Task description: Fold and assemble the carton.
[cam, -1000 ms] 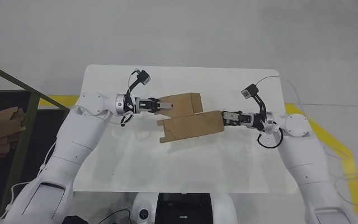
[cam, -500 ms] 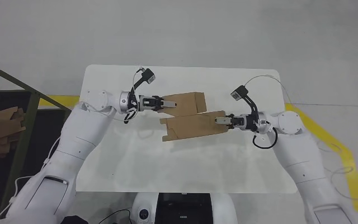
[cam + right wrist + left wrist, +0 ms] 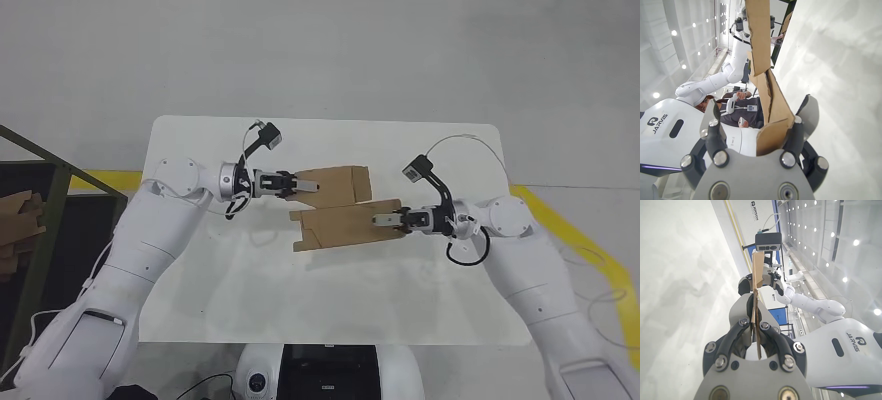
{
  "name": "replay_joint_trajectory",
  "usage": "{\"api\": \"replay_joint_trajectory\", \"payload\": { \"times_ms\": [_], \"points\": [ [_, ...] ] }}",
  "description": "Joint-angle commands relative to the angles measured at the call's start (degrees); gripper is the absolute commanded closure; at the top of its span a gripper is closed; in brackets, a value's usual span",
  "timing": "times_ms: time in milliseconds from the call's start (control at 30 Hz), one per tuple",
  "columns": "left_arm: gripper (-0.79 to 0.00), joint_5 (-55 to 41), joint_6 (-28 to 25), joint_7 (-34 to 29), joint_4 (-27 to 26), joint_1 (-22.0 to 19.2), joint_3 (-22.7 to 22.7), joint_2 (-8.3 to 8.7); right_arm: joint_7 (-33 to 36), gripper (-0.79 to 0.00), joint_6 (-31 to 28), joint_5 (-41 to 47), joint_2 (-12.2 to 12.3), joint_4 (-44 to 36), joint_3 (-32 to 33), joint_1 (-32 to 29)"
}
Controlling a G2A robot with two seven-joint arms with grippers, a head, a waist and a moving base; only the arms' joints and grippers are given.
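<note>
We see the carton [image 3: 335, 207] as flat brown cardboard over the middle of the white worktop [image 3: 400, 290], held btw the two arms. In top view it reads as two offset panels. The far panel [image 3: 335, 184] runs toward the left arm. The near panel [image 3: 345, 228] runs toward the right arm, w/ notched flaps at its left end. The board is held clear of the worktop.

Left gripper [image 3: 754, 308]: fingers [image 3: 738, 311] clenched on the carton's edge. The board shows edge-on in the left wrist view, running straight out from the pinch. In top view this gripper sits at the left end of the far panel.

Right gripper [image 3: 761, 108]: fingers [image 3: 808, 109] spread wide, nothing clamped. The carton's end sits in the gap, leaning against one finger, and the other finger is well apart from it. In top view this gripper is at the right end of the near panel, overlapping the board. The left wrist view shows it at the carton's far end too.

Off the worktop, to the left in top view, we see a dark rack [image 3: 25, 178] w/ cardboard scraps [image 3: 20, 215] on it.
</note>
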Motion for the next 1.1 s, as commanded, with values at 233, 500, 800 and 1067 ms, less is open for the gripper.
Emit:
{"api": "replay_joint_trajectory", "payload": {
  "times_ms": [233, 500, 800, 1067],
  "points": [
    [0.000, 0.20, 0.00, -0.05, 0.23, 0.05, -0.04, -0.03, -0.30, -0.351, -0.30, 0.76, 0.23, 1.05, -1.64, 0.79],
    [0.000, 0.35, 0.07, 0.11, 0.78, 0.31, -0.12, -0.03, 0.38, -0.243, 0.38, 1.28, 0.44, 1.93, -3.10, 1.80],
    [0.000, 0.28, 0.25, -0.30, 0.94, 0.20, -0.59, 0.07, 0.49, -0.018, 0.49, 1.58, 0.52, 2.43, -4.46, 3.05],
    [-0.631, -0.84, 0.57, -0.78, 0.77, 0.19, -0.90, 0.06, 0.66, 0.000, 0.66, 2.17, 0.66, 3.53, -5.10, 3.77]
  ]
}}
